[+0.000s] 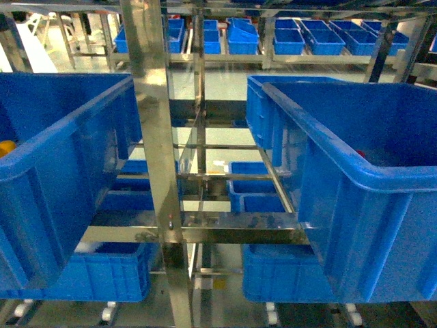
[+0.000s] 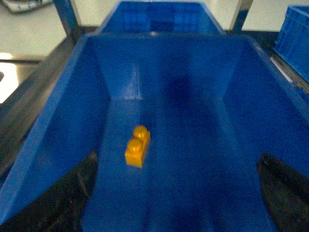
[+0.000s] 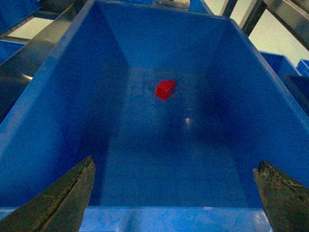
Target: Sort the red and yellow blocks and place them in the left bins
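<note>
Steel rack [image 1: 160, 171], deep blue plastic tubs [image 1: 61, 137]. Both hands [image 2: 176, 186] [image 3: 174, 193] wide open, empty. Orange-yellow studded brick [image 2: 137, 146], red brick [image 3: 165, 89] on tub floors; risk: fingers clipping walls.

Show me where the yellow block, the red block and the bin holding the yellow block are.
yellow block [image 2: 137, 147]: left wrist view, its side below the studs.
red block [image 3: 165, 90]: right wrist view, its front face.
bin [image 2: 159, 72]: left wrist view, far inner wall.

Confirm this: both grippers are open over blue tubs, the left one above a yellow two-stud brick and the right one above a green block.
Wrong on one point: the block under the right gripper is red, not green, as the right wrist view shows. Otherwise correct: both grippers open, left gripper above the yellow brick.
</note>
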Controlling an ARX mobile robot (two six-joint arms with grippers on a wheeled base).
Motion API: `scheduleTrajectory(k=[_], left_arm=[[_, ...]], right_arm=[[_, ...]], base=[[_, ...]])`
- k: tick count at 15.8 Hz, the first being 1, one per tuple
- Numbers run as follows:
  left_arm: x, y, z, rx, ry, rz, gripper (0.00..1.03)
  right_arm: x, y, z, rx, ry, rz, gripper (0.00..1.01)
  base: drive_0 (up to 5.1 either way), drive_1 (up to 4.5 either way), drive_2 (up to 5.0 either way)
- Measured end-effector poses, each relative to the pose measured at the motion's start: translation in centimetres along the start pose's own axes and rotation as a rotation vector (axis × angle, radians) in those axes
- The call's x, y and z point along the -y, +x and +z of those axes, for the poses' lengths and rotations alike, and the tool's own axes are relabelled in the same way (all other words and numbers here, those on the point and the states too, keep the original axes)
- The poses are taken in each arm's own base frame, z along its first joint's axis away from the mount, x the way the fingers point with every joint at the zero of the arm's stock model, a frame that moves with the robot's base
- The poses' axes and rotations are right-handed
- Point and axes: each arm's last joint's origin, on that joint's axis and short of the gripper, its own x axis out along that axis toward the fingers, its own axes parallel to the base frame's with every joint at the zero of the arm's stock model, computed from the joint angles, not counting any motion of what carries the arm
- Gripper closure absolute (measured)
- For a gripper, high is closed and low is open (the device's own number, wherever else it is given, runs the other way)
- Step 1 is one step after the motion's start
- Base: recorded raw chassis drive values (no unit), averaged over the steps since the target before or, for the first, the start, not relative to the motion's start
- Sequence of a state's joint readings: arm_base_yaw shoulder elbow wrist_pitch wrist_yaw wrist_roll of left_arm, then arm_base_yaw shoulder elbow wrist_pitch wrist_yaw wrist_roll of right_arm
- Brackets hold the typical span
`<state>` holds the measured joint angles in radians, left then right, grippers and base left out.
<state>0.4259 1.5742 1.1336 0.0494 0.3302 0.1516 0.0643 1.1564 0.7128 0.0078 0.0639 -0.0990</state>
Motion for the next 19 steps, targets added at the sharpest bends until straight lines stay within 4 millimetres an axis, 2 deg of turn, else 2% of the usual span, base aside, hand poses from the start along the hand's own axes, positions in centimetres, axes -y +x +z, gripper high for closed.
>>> scheduleTrajectory(k=[2, 3, 6, 8, 11, 19], left_arm=[[1.3, -2.8, 3.3, 0.171, 0.021, 0.016, 0.05], [2.0, -3.5, 3.9, 0.198, 0.03, 0.019, 0.05], [2.7, -3.2, 3.4, 0.209, 0.015, -0.001, 0.05], [2.7, -3.6, 3.7, 0.233, -0.014, 0.02, 0.05], [3.3, -4.1, 3.0, 0.277, -0.026, 0.013, 0.05], [3.3, -4.1, 3.0, 0.278, -0.033, 0.011, 0.05]], right_arm=[[0.0, 0.0, 0.0, 0.001, 0.0, 0.0, 0.03], [0.0, 0.0, 0.0, 0.0, 0.0, 0.0, 0.03], [0.0, 0.0, 0.0, 0.0, 0.0, 0.0, 0.03], [0.0, 0.0, 0.0, 0.0, 0.0, 0.001, 0.03], [0.0, 0.0, 0.0, 0.0, -0.001, 0.001, 0.03], [0.0, 0.0, 0.0, 0.0, 0.0, 0.0, 0.03]], base=[[0.0, 0.0, 0.0], [0.0, 0.0, 0.0], [0.0, 0.0, 0.0], [0.0, 0.0, 0.0], [0.0, 0.0, 0.0], [0.0, 0.0, 0.0]])
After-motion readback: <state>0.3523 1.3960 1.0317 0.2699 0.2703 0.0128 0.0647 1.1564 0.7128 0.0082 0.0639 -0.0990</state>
